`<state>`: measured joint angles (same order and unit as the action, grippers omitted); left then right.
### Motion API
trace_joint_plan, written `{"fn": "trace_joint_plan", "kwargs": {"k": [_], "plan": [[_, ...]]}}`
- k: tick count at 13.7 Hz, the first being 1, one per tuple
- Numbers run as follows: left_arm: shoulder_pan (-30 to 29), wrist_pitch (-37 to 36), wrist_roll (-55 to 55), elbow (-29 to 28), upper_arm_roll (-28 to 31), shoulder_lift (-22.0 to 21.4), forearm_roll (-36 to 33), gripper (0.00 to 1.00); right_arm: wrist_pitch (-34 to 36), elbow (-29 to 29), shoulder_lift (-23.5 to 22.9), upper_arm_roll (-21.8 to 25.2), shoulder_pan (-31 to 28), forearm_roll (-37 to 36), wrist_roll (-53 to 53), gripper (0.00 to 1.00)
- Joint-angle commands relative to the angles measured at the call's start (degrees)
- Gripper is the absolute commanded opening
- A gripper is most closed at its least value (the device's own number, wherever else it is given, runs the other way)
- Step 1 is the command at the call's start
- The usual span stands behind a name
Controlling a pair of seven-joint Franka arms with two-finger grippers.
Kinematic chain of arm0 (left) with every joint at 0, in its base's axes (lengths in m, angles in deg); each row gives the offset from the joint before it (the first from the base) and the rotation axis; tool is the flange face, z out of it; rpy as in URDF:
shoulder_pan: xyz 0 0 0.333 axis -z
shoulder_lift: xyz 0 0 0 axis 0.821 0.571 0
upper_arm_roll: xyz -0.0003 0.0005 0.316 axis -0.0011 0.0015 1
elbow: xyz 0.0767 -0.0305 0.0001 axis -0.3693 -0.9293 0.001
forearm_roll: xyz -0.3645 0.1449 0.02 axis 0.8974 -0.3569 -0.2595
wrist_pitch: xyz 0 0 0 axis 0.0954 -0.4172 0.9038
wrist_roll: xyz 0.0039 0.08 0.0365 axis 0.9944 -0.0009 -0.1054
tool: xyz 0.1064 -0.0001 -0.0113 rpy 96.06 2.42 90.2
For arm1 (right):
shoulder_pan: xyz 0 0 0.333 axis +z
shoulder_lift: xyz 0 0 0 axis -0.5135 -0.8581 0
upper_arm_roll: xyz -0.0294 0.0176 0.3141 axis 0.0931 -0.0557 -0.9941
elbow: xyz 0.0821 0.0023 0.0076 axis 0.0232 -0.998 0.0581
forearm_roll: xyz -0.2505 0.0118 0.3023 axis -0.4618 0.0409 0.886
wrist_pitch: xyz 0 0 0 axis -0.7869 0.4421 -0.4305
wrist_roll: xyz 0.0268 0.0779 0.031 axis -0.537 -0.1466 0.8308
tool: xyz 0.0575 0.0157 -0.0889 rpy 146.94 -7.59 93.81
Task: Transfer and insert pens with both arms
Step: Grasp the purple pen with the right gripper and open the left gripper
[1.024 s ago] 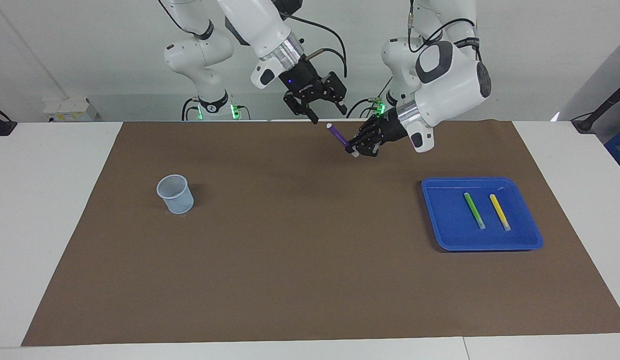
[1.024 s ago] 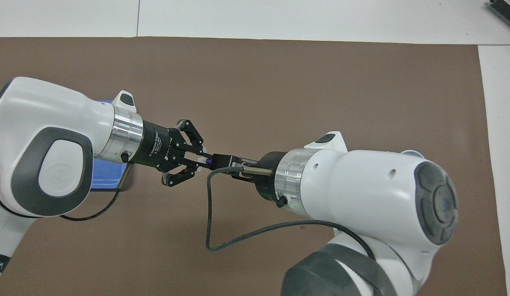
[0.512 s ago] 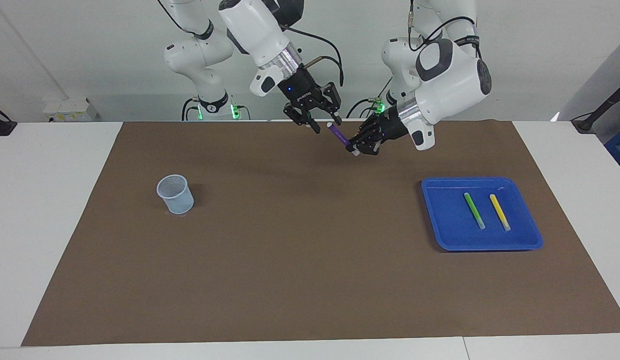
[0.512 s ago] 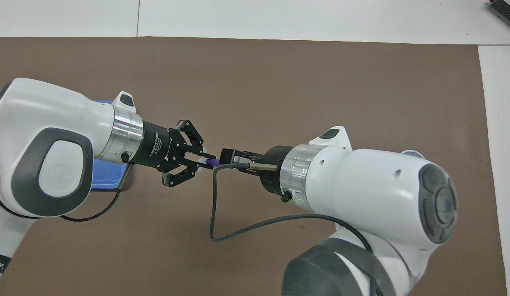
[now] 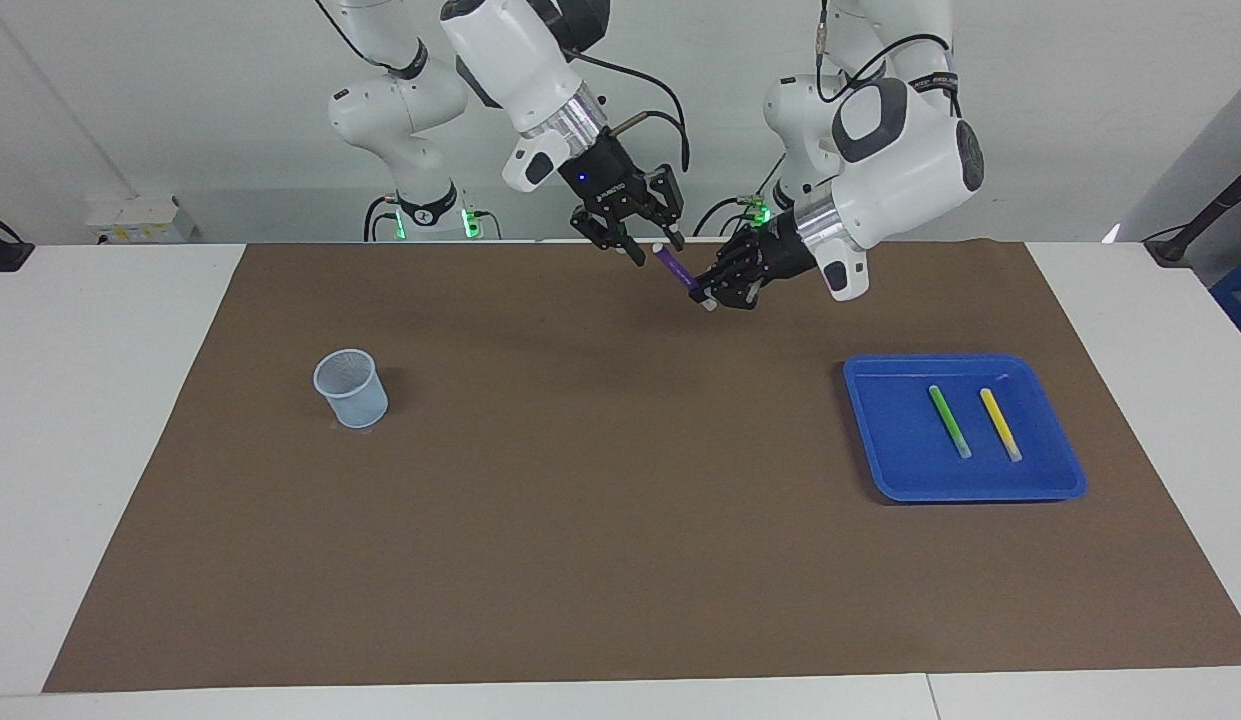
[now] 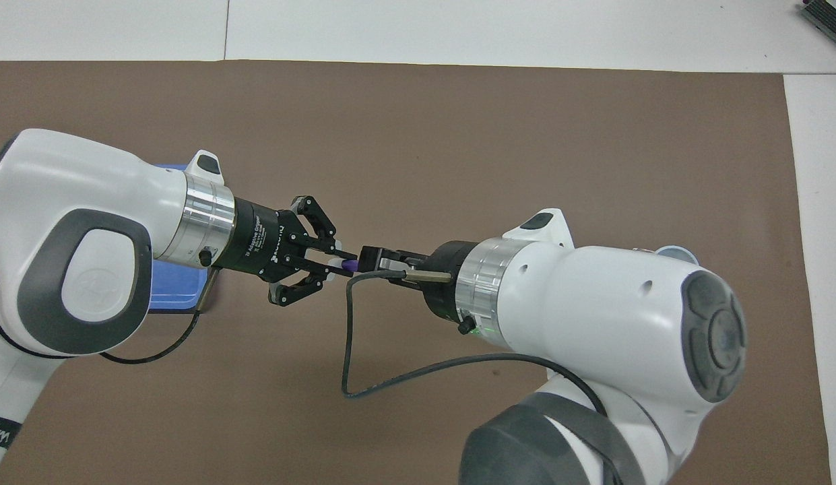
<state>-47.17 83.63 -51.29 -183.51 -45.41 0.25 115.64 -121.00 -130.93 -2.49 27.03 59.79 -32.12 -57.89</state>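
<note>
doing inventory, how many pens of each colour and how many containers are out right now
purple pen: 1
green pen: 1
yellow pen: 1
blue tray: 1
mesh cup: 1
total: 5

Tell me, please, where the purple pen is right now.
The purple pen is in the air over the brown mat, held by the left gripper, with the right gripper at its upper end.

The left gripper [image 5: 707,296] holds the purple pen [image 5: 676,269] up over the brown mat [image 5: 600,500]. The right gripper [image 5: 652,246] is at its top end. Green pen [image 5: 949,421] and yellow pen [image 5: 1001,424] lie in the blue tray [image 5: 880,400]
</note>
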Motion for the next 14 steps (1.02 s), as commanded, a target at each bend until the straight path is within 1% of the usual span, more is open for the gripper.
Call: {"fn": "trace_joint_plan", "kwargs": {"k": [1,2,3,4,6,7,11,12,13,14], "plan": [[0.9,1.3,-0.6,-2.2,0.7,-2.0,1.4,0.00,-0.8,-1.0,0.6,0.0,0.0,0.1,1.9,0.52],[0.9,1.3,-0.6,-2.2,0.7,-1.9,1.4,0.00,-0.8,-0.9,0.6,0.0,0.0,0.1,2.4,0.48],[0.9,1.3,-0.6,-2.2,0.7,-1.9,1.5,0.00,-0.8,-0.9,0.6,0.0,0.0,0.1,2.5,0.42],[0.9,1.3,-0.6,-2.2,0.7,-2.0,1.5,0.00,-0.8,-0.9,0.6,0.0,0.0,0.1,2.5,0.31],[0.9,1.3,-0.6,-2.1,0.7,-2.0,1.5,0.00,-0.6,-0.9,0.6,0.0,0.0,0.1,2.2,0.03],[0.8,1.3,-0.6,-2.2,0.7,-2.0,1.5,0.00,-0.7,-0.9,0.6,0.0,-0.1,0.1,1.8,0.00],[0.9,1.2,-0.5,-2.3,0.8,-2.2,1.5,0.00,-0.5,-1.0,0.6,0.0,-0.1,0.1,1.8,0.00],[1.0,1.4,-0.5,-2.5,0.8,-2.2,1.5,0.08,-0.5,-1.0,0.6,0.0,-0.1,0.1,1.8,0.00],[1.0,1.6,-0.5,-2.5,0.9,-2.3,1.4,0.49,-0.4,-1.0,0.6,0.0,-0.1,0.1,1.9,0.00],[1.0,1.5,-1.2,-2.7,0.9,-2.3,1.4,0.78,0.0,-1.0,0.7,0.0,-0.1,0.1,2.4,0.00]]}}
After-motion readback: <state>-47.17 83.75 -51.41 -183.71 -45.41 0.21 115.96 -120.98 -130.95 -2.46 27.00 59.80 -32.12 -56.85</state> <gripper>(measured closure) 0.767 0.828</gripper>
